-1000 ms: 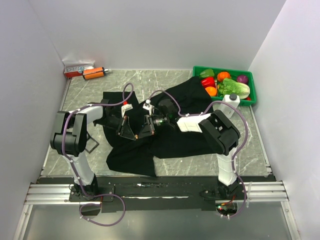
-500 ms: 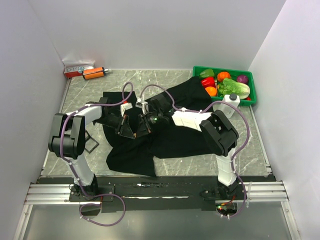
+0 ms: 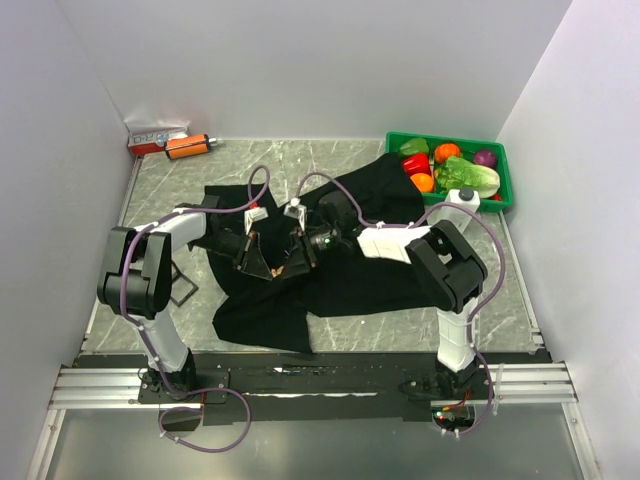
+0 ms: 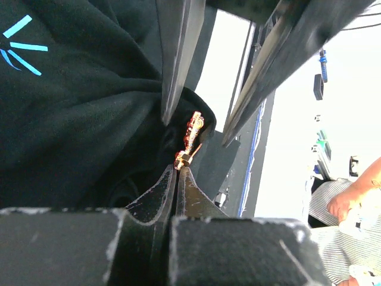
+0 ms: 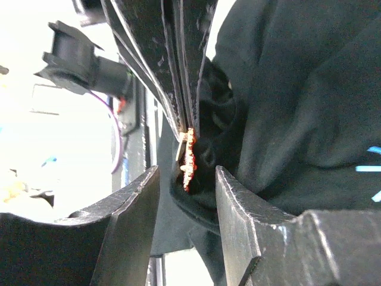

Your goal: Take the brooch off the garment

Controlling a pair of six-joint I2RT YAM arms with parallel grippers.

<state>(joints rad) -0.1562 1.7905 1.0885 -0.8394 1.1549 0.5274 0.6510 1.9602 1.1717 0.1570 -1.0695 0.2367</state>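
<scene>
The black garment (image 3: 350, 280) lies spread across the table, and a fold of it is bunched up between both grippers. The brooch (image 4: 193, 128), a tiny orange-tan ornament, stands on that fold. My left gripper (image 4: 180, 167) is shut, and its tips pinch the brooch's lower end. My right gripper (image 5: 186, 173) is open; its fingers (image 4: 177, 65) stand on either side of the brooch (image 5: 189, 161) without touching it. In the top view the left gripper (image 3: 260, 264) and right gripper (image 3: 291, 261) meet tip to tip over the cloth. The blue starburst mark (image 4: 21, 44) shows on the garment (image 4: 77, 119).
A green bin (image 3: 505, 180) of vegetables stands at the back right, with a white bottle (image 3: 463, 200) just in front of it. An orange cylinder with a black cap (image 3: 188, 146) and a small box (image 3: 155, 136) lie in the back left corner.
The right gripper's jaws have spread apart around the brooch. The left gripper has stayed shut in place.
</scene>
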